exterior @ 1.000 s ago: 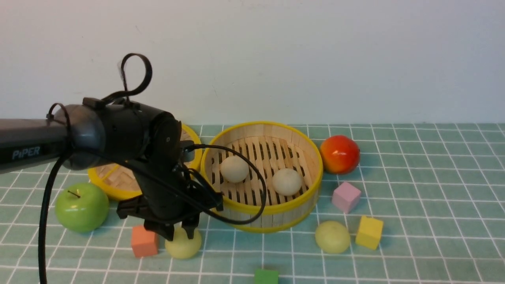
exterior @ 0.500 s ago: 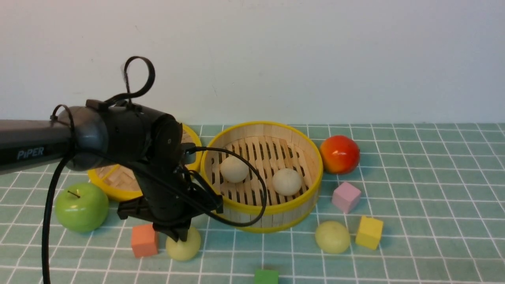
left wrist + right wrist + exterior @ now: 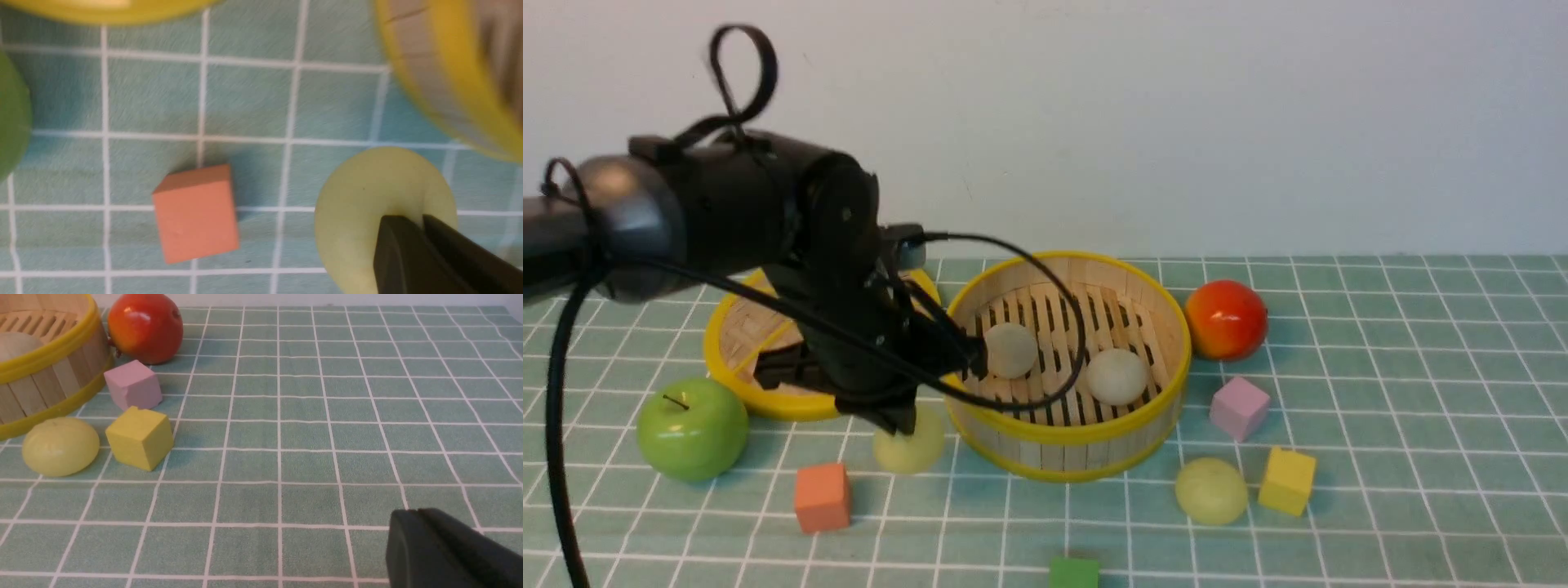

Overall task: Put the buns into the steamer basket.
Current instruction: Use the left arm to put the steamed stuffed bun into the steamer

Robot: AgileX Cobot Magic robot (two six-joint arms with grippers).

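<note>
My left gripper (image 3: 900,420) is shut on a pale yellow-green bun (image 3: 913,451), pinching its top and holding it off the cloth just outside the front-left wall of the steamer basket (image 3: 1066,433). In the left wrist view the dark fingertips (image 3: 392,228) press into that bun (image 3: 359,204), with the basket rim (image 3: 453,81) close by. Two off-white buns (image 3: 1010,349) (image 3: 1116,376) lie on the basket's slats. Another yellow-green bun (image 3: 1210,490) rests on the cloth in front of the basket. My right gripper (image 3: 416,512) is shut and empty, low over bare cloth.
A green apple (image 3: 692,427) and the flat lid (image 3: 737,327) lie on the left, with an orange cube (image 3: 822,496) in front of them. A red-orange fruit (image 3: 1225,319), pink cube (image 3: 1239,407) and yellow cube (image 3: 1287,480) sit right of the basket. A green cube (image 3: 1073,572) is at the front edge.
My left gripper closed on the yellow-green bun beside the orange cube, then rose with it. The right gripper has not moved.
</note>
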